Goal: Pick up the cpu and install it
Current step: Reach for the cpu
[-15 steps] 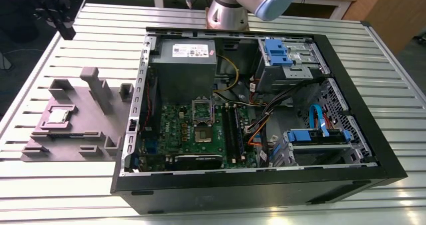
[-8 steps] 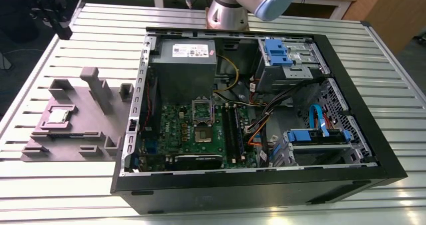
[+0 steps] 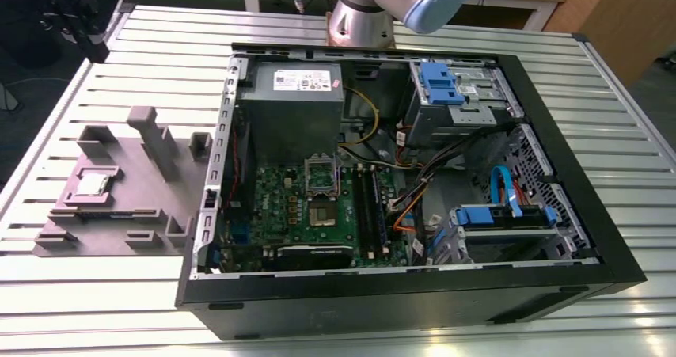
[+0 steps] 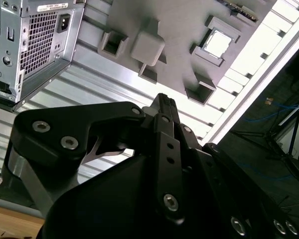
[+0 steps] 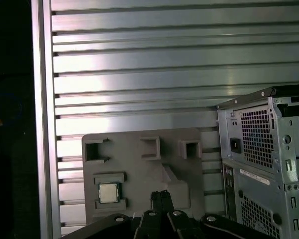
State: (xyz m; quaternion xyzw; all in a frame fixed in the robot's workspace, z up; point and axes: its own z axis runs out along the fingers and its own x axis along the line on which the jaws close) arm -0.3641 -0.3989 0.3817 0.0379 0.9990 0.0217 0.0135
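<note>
While the one cpu point(image 3: 93, 184) lies flat in its square seat on the single grey tray point(image 3: 138, 214), the gripper point(image 5: 160, 195) hangs above that tray with its two fingers pressed together and nothing between them. In both wrist views the cpu point(image 5: 108, 192) point(image 4: 218, 44) shows its pale metal top, apart from the black fingertips. In the first wrist view three square pockets point(image 5: 150, 147) line one edge of the tray point(image 5: 139, 169), and none of them holds anything.

In the exterior view the tray sits on the slatted metal table point(image 3: 106, 309), just beside the one open computer case point(image 3: 423, 294), on the exterior view's left of it. Inside the case lie one green motherboard point(image 3: 275, 206), one grey power supply point(image 3: 290, 96) and two blue drive brackets point(image 3: 442, 80) point(image 3: 496, 214). The motherboard carries one socket point(image 3: 320, 175), its metal frame near the power supply. The arm point(image 3: 381, 9) rises at the table's far edge.
</note>
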